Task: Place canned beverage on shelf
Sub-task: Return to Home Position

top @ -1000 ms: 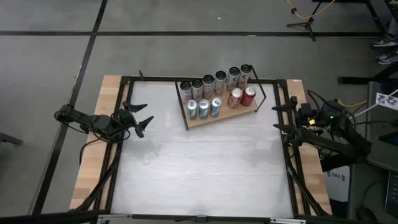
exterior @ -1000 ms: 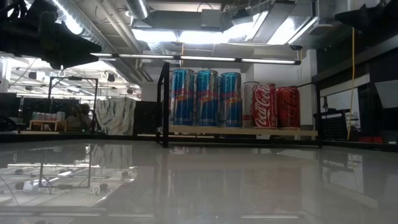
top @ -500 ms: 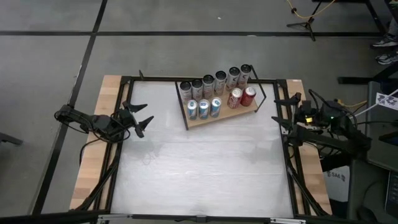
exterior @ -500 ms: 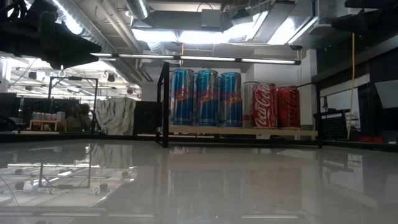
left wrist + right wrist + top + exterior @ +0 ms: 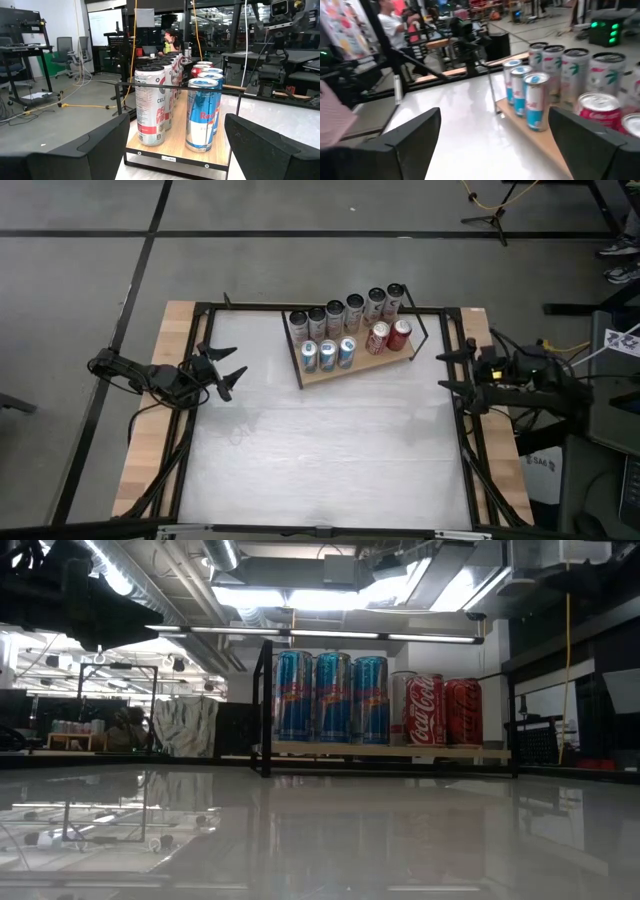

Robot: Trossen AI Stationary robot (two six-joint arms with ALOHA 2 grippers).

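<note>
The shelf, a light-brown board in a thin black wire frame, lies slanted at the far middle of the white table. On it stand a back row of several pale cans, three blue cans and two red cans, all upright on their bases. My left gripper hovers open at the table's left edge and points level toward the shelf. My right gripper hovers open at the right edge, just right of the shelf's near corner. Neither holds anything. The left wrist view shows the cans end-on.
A black metal frame runs round the table, with wooden strips along both sides. Bare white tabletop spreads in front of the shelf. Cables hang by both arm bases. A person is in the room beyond.
My right arm has dipped slightly and stays in much the same place at the right rail. Its gripper has stayed open by the right edge and has rolled slightly. The cans and shelf have not moved.
</note>
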